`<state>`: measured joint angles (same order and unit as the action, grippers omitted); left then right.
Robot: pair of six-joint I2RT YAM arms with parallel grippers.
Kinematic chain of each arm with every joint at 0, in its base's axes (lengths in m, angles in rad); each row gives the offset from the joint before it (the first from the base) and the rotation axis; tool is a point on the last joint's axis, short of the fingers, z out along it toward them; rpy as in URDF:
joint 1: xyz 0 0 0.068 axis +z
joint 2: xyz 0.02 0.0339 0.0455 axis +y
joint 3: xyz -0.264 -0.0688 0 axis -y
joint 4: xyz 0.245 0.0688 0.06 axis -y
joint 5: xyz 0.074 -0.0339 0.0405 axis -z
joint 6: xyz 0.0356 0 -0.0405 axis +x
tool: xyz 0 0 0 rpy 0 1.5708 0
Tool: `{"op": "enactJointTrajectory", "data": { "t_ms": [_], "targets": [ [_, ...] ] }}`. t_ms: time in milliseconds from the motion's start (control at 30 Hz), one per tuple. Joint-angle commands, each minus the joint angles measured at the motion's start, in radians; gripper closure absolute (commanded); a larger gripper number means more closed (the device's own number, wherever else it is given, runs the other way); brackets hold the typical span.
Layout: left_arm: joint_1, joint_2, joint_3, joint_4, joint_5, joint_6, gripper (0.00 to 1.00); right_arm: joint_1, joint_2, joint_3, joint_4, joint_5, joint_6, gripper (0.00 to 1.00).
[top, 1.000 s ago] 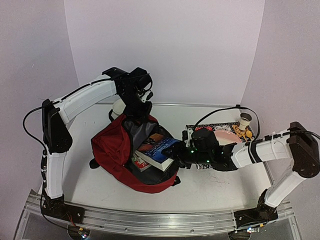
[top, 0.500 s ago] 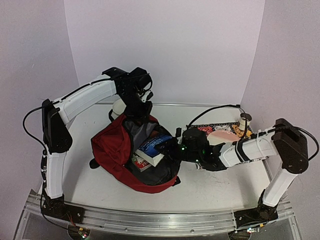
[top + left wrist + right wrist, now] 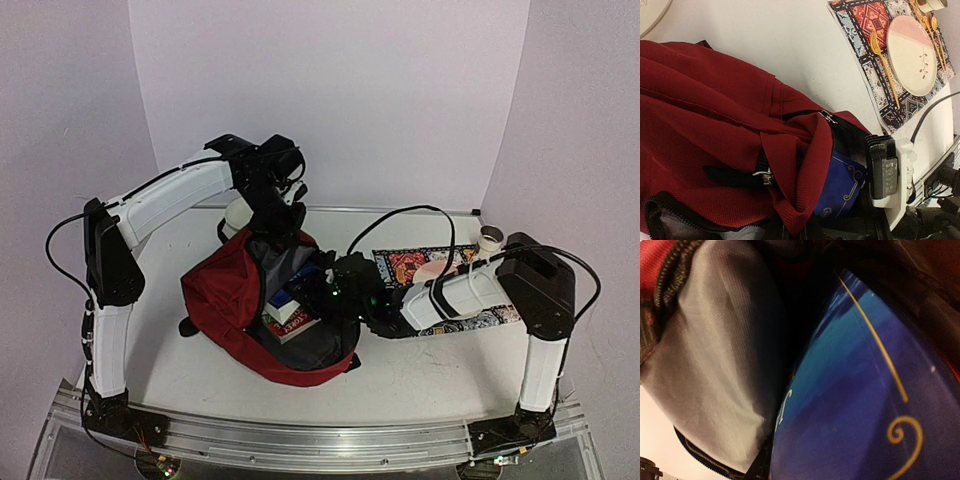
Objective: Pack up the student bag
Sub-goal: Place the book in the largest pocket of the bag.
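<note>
The left hand (image 3: 272, 222) is pinched shut on the top rim of the red bag (image 3: 220, 295), holding its mouth up. The right hand (image 3: 335, 290) reaches into that mouth behind a blue book (image 3: 840, 182) lying against the grey lining; whether its fingers clamp the book cannot be told. The bag lies left of centre on the tabletop (image 3: 430, 375), a patterned placemat (image 3: 415, 262) to its right.

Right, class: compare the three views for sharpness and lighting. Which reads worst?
Top external: even light, sharp, but the student bag is dark inside. Left wrist: crisp fabric weave. Right wrist: worst, pressed close to the blue book, soft focus, grey lining washed pale at the lower left.
</note>
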<state>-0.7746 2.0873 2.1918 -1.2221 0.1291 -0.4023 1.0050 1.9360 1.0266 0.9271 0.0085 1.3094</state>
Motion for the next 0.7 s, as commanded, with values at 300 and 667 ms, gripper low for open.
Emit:
{"op": "enactJointTrajectory", "data": {
  "t_ms": [300, 667],
  "targets": [
    [-0.007, -0.158, 0.037, 0.057, -0.072, -0.003, 1.0, -0.001, -0.169, -0.16, 0.472, 0.165, -0.073, 1.0],
    [-0.002, -0.153, 0.054, 0.058, -0.003, -0.02, 1.0, 0.003, -0.109, -0.098, 0.592, 0.149, -0.126, 1.0]
  ]
}}
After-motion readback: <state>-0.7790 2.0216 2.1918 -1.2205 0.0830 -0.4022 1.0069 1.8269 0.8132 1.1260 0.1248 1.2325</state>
